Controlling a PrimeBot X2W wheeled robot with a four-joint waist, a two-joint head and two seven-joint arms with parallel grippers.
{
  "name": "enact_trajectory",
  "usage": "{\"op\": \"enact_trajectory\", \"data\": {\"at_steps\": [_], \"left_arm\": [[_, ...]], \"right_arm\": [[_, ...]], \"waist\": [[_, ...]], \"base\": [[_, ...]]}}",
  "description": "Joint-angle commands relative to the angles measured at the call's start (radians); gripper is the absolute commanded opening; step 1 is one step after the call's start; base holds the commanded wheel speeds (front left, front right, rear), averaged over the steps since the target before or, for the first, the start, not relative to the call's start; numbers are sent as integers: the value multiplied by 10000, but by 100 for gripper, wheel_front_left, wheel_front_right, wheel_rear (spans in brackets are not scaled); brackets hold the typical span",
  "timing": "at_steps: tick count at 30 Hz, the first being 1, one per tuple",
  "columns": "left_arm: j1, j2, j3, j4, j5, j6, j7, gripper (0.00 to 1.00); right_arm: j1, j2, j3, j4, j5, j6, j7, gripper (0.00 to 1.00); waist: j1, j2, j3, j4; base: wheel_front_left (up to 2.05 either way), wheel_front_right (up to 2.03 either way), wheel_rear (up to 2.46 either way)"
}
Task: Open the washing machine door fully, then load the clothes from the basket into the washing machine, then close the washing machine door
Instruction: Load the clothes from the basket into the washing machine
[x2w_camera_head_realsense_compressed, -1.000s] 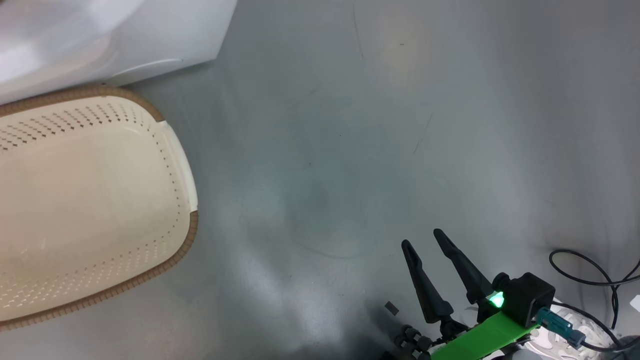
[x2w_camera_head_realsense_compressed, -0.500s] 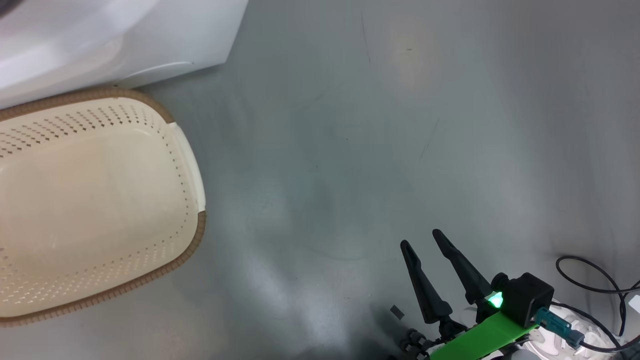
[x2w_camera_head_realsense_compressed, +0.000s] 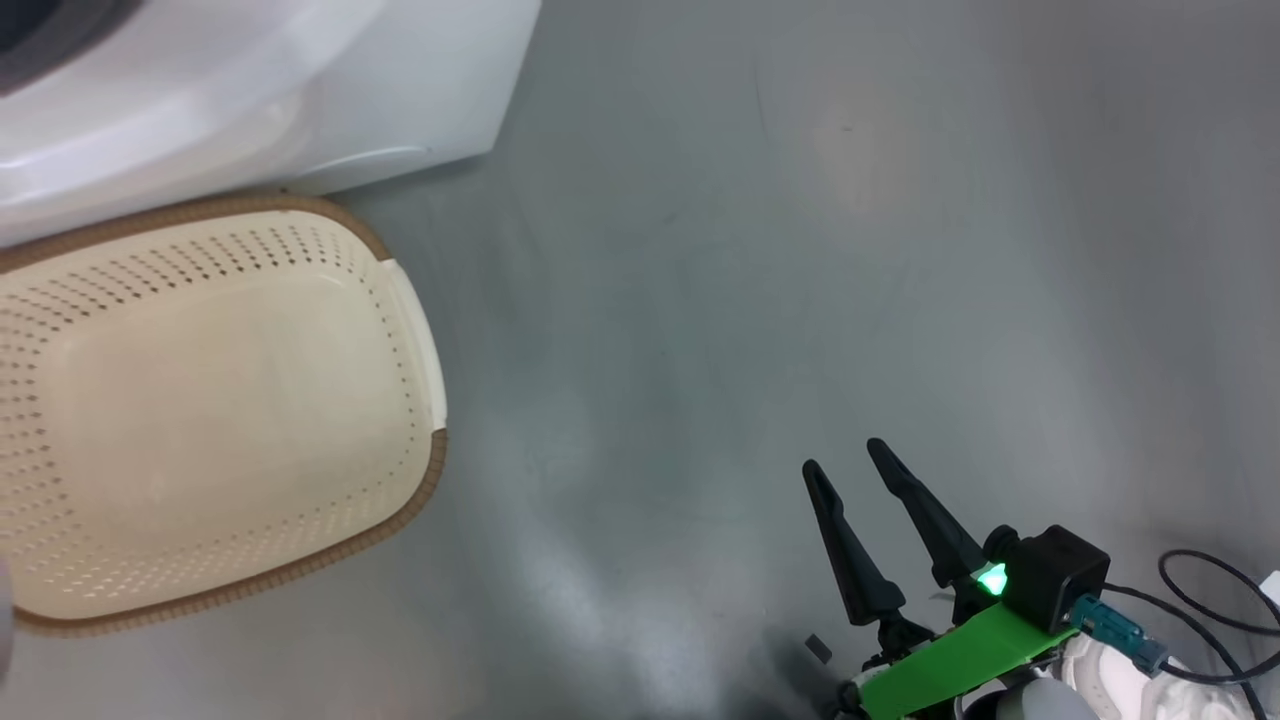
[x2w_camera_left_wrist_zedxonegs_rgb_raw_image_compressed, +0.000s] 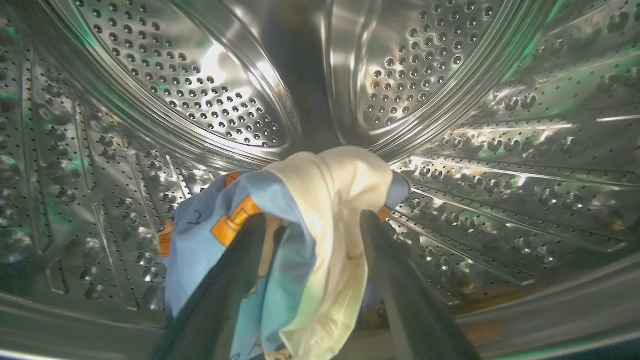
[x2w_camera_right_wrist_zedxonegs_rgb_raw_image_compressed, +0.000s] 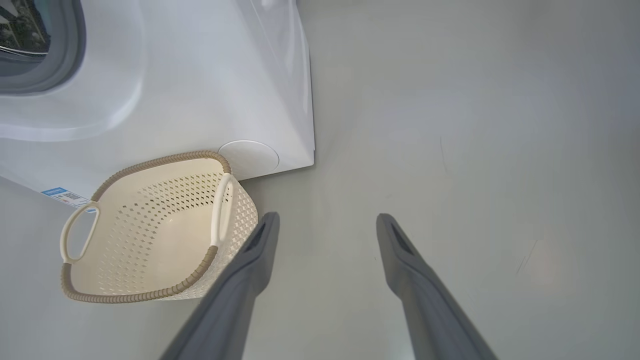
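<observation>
Grey floor (x2w_camera_head_realsense_compressed: 700, 250) lies ahead of our right pincer (x2w_camera_head_realsense_compressed: 842, 454), which is spread wide and empty, with the emptied basket (x2w_camera_head_realsense_compressed: 432, 470) off to its left. Inside the washing machine (x2w_camera_head_realsense_compressed: 300, 100), our left pincer (x2w_camera_left_wrist_zedxonegs_rgb_raw_image_compressed: 314, 217) stands wide in the drum (x2w_camera_left_wrist_zedxonegs_rgb_raw_image_compressed: 200, 90), with the clothes (x2w_camera_left_wrist_zedxonegs_rgb_raw_image_compressed: 330, 190) draped between its fingers. We judge loading nearly done; backing out and closing the door remain.

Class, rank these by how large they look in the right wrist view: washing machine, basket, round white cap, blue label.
1. washing machine, cropped by the frame yet plainly largest
2. basket
3. round white cap
4. blue label
No two look alike.
</observation>
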Motion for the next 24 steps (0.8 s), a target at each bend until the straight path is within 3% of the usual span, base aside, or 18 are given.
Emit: {"op": "enact_trajectory", "data": {"at_steps": [1,19,24], "left_arm": [[236,269,3,-144,-70,-34,-92,100],[3034,-519,674,-168,-1320,-702,-607,100],[4285,-730,790,-1063,-1492,-830,-615,100]], "right_arm": [[76,-133,210,-129,81,16,-49,100],[-138,-317,-29,352,92,16,-49,100],[21,-459,-254,424,48,16,-49,100]], "waist": [[0,0,-318,227],[0,0,-2611,1117],[0,0,-3363,1435]], "base": [[0,0,0],[0,0,0],[0,0,0]]}}
